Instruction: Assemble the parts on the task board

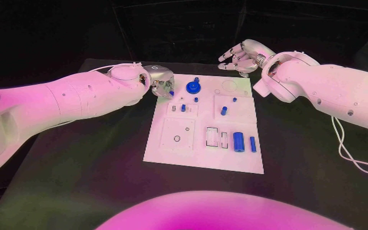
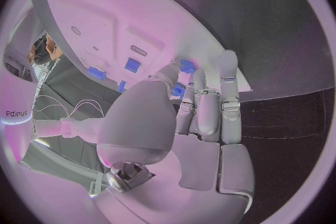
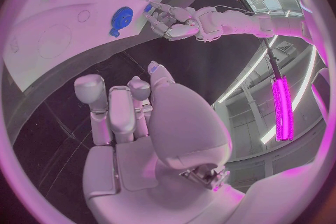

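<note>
Likely light, rigid, slick plastic: blue gear (image 1: 193,87) at task board (image 1: 173,153) far edge, best pinched at hub (small); left hand (image 1: 159,83) beside it, grip unclear; right hand (image 1: 242,57) loosely spread, empty.

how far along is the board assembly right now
Early to midway, as far as can be judged. A round blue gear and small blue pegs already stand on the white task board. The left hand is at the board's far left corner, fingers by a small blue piece; a hold cannot be confirmed. The blue cylinder and blue bar lie loose. The right hand hovers empty.
</note>
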`<state>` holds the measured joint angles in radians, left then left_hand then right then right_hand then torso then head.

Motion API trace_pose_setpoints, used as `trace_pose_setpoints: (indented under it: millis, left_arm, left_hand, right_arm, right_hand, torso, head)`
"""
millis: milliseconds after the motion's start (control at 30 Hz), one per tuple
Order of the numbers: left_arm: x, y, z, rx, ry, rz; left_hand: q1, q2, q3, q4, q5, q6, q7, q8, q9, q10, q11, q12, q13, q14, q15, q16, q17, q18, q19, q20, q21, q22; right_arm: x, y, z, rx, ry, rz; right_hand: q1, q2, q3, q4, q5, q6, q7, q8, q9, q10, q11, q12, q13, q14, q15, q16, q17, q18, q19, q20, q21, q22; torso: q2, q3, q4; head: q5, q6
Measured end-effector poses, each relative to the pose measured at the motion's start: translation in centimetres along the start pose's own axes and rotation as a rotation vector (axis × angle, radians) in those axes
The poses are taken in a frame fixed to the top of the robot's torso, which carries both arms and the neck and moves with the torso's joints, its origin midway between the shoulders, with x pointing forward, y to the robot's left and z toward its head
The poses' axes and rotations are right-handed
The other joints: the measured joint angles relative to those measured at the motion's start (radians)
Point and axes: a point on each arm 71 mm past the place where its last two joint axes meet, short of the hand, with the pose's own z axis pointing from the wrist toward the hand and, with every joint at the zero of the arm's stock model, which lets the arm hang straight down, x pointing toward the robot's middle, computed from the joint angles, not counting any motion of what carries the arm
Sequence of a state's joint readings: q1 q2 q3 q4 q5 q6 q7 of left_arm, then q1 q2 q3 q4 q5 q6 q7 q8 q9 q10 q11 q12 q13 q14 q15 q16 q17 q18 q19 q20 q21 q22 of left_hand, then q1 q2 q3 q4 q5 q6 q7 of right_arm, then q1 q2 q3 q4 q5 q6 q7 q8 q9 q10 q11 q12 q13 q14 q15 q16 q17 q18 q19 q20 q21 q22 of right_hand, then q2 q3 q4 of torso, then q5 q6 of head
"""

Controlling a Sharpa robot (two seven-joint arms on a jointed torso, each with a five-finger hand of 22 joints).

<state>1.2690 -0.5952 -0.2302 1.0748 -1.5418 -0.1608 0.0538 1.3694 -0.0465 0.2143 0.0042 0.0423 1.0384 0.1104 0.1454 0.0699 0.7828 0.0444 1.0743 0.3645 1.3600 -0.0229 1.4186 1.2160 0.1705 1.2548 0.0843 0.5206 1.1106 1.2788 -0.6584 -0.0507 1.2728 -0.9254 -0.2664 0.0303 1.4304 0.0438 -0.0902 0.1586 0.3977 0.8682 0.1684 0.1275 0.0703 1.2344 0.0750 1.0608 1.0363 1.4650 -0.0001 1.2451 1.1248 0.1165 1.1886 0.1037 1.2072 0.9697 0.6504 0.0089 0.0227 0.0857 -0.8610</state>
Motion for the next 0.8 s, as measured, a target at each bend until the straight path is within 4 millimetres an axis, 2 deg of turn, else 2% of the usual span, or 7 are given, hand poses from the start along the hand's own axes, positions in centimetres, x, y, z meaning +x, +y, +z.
trace_pose_setpoints:
  millis: [300,467,567,800]
  left_arm:
    - [-0.12,-0.4,0.21,0.013,-0.004,-0.003]
    - [-0.13,-0.39,0.21,0.014,-0.006,-0.003]
    - [-0.1,-0.34,0.15,0.014,-0.005,-0.003]
    - [0.05,0.08,-0.16,0.009,-0.002,-0.004]
  left_hand:
    - [0.049,0.048,0.049,-0.029,0.001,0.018,0.004,0.004,-0.003,0.011,-0.011,-0.027,-0.019,0.007,-0.007,0.002,0.007,0.0,0.008,-0.008,0.022,0.014]
    - [0.056,0.052,0.06,-0.038,0.001,0.018,0.004,0.004,-0.003,0.013,-0.012,-0.039,-0.026,0.007,-0.007,0.002,0.008,0.0,0.011,-0.011,0.026,0.018]
    - [0.057,0.052,0.066,-0.033,0.001,0.018,0.004,0.004,-0.005,0.017,-0.012,-0.043,-0.029,0.007,-0.007,0.002,0.008,0.0,0.011,-0.011,0.026,0.019]
    - [0.017,0.092,0.079,0.005,0.001,0.018,0.004,0.002,-0.017,0.022,-0.007,-0.053,-0.034,0.007,-0.007,0.002,0.005,0.0,0.011,-0.011,0.026,0.019]
  right_arm:
    - [0.01,0.01,0.0,0.0,0.0,0.0]
    - [0.01,0.01,0.0,0.0,0.0,0.0]
    - [0.01,0.01,0.0,0.0,0.0,0.0]
    - [-0.01,-0.01,-0.02,0.0,0.0,0.0]
  right_hand:
    - [0.0,0.0,0.0,0.0,0.0,0.0,0.0,0.0,0.0,0.0,0.0,0.0,0.0,0.0,0.0,0.0,0.0,0.0,0.0,0.0,0.0,0.0]
    - [0.0,0.0,0.0,0.0,0.0,0.0,0.0,0.0,0.0,0.0,0.0,0.0,0.0,0.0,0.0,0.0,0.0,0.0,0.0,0.0,0.0,0.0]
    - [0.0,0.0,0.0,0.0,0.0,0.0,0.0,0.0,0.0,0.0,0.0,0.0,0.0,0.0,0.0,0.0,0.001,0.0,0.0,0.0,0.0,0.0]
    - [0.0,0.0,-0.003,0.003,0.0,0.0,0.0,0.0,0.0,0.0,0.0,0.0,0.0,0.0,0.0,0.0,0.002,0.0,0.0,0.0,0.0,0.0]
  torso:
    - [0.0,-0.0001,0.0001]
    - [0.0,0.0,0.001]
    - [0.0,0.0,0.001]
    - [0.0,0.0001,0.0014]
  head:
    - [-0.002,-0.001]
    - [-0.002,-0.001]
    - [-0.002,0.0]
    - [-0.003,0.002]
